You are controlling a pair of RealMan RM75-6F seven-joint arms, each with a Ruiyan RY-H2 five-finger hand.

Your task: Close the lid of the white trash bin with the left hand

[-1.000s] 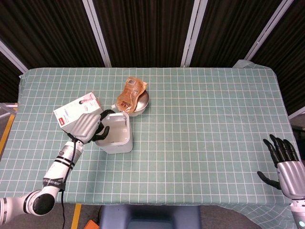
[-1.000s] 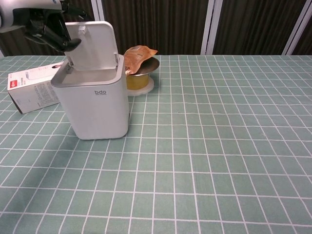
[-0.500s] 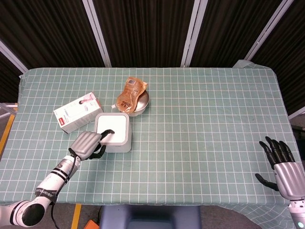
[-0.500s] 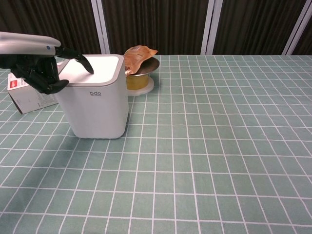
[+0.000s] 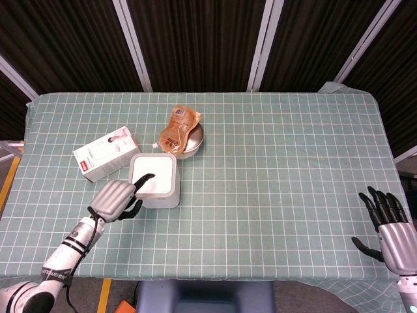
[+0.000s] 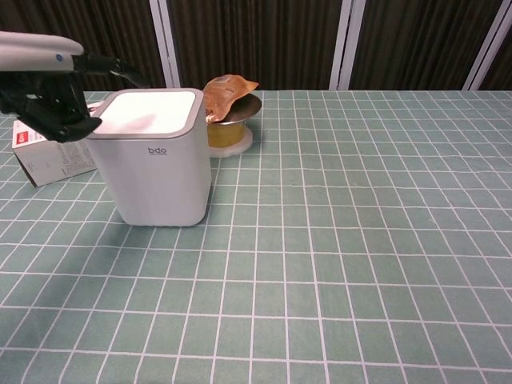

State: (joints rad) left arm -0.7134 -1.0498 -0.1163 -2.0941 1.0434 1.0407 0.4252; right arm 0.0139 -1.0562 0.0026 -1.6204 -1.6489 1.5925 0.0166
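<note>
Since the earlier frames, the lid [image 5: 154, 175] has dropped flat onto the white trash bin [image 6: 157, 172] and the left hand [image 5: 115, 199] has drawn back toward the table's near edge. One finger [image 5: 144, 178] extends over the lid; whether it touches cannot be determined. Remaining fingers are curled, holding nothing. The bin stands immediately right of this hand, on a green checked tablecloth [image 5: 280, 169]. Beyond the hand lies a white box [image 5: 99, 154]; beyond the bin, a metal bowl [image 5: 193, 140] carries a brown pouch [image 5: 177, 127]. Dark panelled walls [image 5: 195, 39] back the table. The right hand [image 5: 391, 225] hangs released, fingers spread, at the near right corner.
</note>
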